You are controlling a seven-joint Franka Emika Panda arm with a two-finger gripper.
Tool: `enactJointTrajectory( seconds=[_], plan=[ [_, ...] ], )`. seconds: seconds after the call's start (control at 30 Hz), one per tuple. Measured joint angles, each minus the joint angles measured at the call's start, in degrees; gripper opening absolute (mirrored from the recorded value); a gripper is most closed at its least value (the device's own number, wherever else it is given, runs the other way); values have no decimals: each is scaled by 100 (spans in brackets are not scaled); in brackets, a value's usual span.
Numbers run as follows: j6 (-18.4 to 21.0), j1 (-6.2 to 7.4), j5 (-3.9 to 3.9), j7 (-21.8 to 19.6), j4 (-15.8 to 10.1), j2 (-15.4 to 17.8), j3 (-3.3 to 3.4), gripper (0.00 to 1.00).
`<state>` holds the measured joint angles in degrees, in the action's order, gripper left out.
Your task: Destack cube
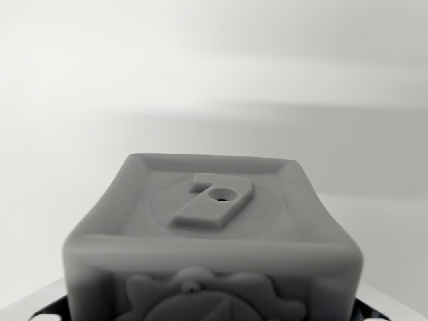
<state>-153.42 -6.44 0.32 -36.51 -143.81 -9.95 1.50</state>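
Jaws unseen; cube [212, 247] shows a raised numeral 7 [212, 200] on top.

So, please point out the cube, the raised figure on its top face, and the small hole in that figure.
cube [212, 257]: wrist view, front top edge.
raised figure [210, 204]: wrist view, middle of its stem.
small hole [221, 196]: wrist view, its dark centre.

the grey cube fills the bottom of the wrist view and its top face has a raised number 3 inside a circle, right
Not quite. The wrist view shows the grey embossed plastic cube filling the bottom of the frame, but the raised figure inside the circle on its top face is a 7, not a 3.
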Motion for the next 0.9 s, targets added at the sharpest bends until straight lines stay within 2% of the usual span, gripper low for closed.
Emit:
enactJointTrajectory(
  seconds=[0.9],
  plan=[
    [-337,-506,29,908,-348,9,60,0]
  ],
)
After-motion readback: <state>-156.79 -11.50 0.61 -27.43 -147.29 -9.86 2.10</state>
